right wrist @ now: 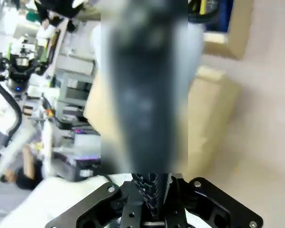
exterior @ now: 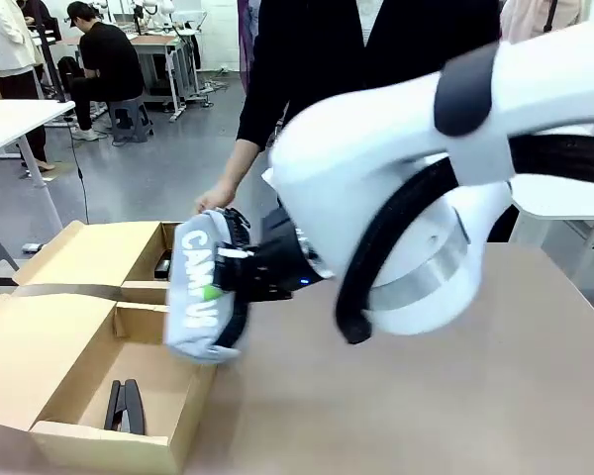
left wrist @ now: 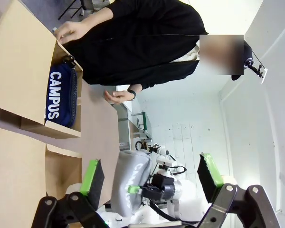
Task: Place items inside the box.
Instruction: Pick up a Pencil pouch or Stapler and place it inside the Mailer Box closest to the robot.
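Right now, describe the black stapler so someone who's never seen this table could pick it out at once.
Look for the two open cardboard boxes on the robot's left side of the table. In the box nearest the robot, the stapler lies on the floor. It is small, black and narrow, unlike the soft grey CAMPUS case held above the box's edge.

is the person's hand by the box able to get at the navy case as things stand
Probably yes: that hand is at the box edge, right by the navy case, which lies uncovered in an open box.
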`<state>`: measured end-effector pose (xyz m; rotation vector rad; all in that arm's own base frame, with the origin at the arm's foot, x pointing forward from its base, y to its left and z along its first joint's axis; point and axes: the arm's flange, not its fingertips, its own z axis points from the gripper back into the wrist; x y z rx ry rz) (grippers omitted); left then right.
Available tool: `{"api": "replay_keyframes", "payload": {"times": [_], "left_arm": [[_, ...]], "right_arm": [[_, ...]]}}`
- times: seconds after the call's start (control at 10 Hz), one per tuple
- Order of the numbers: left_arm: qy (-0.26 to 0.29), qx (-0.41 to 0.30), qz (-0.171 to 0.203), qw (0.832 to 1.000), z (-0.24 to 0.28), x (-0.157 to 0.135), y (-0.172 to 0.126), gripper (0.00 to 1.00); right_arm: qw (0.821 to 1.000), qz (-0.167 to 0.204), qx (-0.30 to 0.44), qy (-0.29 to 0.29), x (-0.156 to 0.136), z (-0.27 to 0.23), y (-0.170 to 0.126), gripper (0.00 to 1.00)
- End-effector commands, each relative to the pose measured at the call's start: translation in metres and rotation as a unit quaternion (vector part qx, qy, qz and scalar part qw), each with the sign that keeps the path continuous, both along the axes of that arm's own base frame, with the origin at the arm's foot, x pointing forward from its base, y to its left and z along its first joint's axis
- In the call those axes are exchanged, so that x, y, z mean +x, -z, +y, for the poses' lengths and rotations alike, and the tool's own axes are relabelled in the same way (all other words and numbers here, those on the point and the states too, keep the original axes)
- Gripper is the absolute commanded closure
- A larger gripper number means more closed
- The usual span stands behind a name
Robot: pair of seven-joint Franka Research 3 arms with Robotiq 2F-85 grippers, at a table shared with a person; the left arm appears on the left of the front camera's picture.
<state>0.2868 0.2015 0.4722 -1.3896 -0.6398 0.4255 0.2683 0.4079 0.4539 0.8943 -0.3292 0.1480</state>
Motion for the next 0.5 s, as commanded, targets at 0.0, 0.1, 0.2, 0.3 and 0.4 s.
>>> {"api": "replay_keyframes", "payload": {"times": [0.0, 0.1, 0.2, 0.3, 0.4], "left_arm": [[-0.002, -0.003, -0.013, 1.0, -0.004, -0.003, 0.001, 0.0], [-0.002, -0.003, -0.013, 1.0, -0.004, -0.003, 0.001, 0.0], [-0.002, -0.003, -0.013, 1.0, -0.004, -0.003, 0.001, 0.0], [-0.002, -0.003, -0.013, 1.0, -0.004, -0.003, 0.001, 0.0], [-0.002, -0.003, -0.013, 1.0, -0.004, -0.003, 0.001, 0.0]], "right_arm": [[0.995, 0.039, 0.043, 0.085, -0.028, 0.055, -0.023, 0.95], [0.991, 0.052, 0.032, 0.115, -0.04, 0.084, -0.024, 0.95], [0.988, 0.056, 0.016, 0.144, -0.046, 0.11, -0.018, 0.95], [0.985, 0.063, 0.011, 0.162, -0.048, 0.133, -0.013, 0.95], [0.984, 0.065, -0.01, 0.168, -0.048, 0.152, -0.005, 0.95]]}}
